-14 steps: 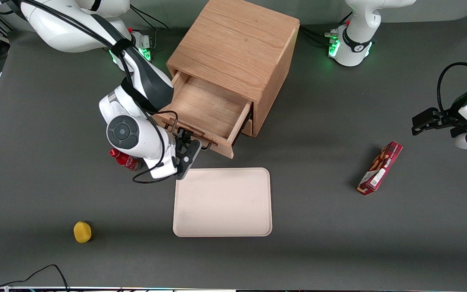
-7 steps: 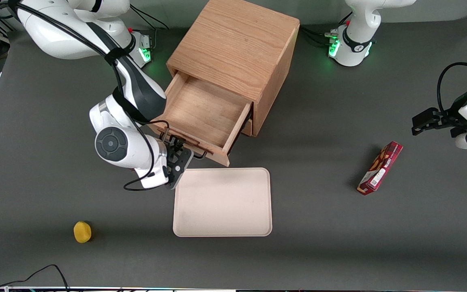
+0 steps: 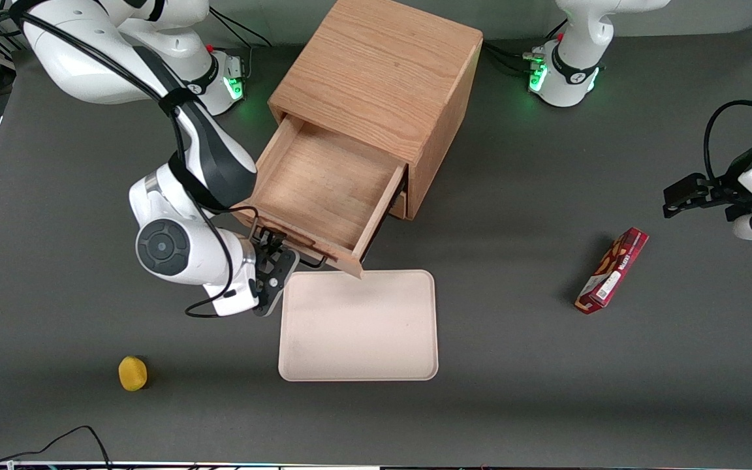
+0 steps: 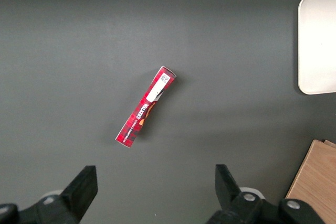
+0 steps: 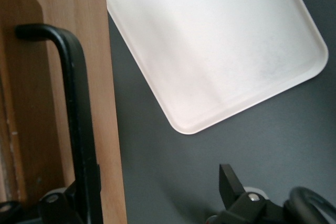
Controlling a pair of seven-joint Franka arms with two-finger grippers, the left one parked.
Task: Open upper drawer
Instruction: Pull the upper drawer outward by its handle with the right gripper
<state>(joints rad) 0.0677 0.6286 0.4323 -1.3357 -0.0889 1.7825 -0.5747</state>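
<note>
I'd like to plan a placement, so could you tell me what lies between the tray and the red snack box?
Only bare table lies between the tray and the red snack box, as the front view shows; the end effector is at the upper drawer.

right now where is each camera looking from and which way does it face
Front view: high above the table, looking down at the cabinet, open upper drawer and tray; both arms show.
Right wrist view: on the working arm, facing the black handle and tray; its claw straddles the handle.
Left wrist view: looks down at a red box.
All three share the tray.
</note>
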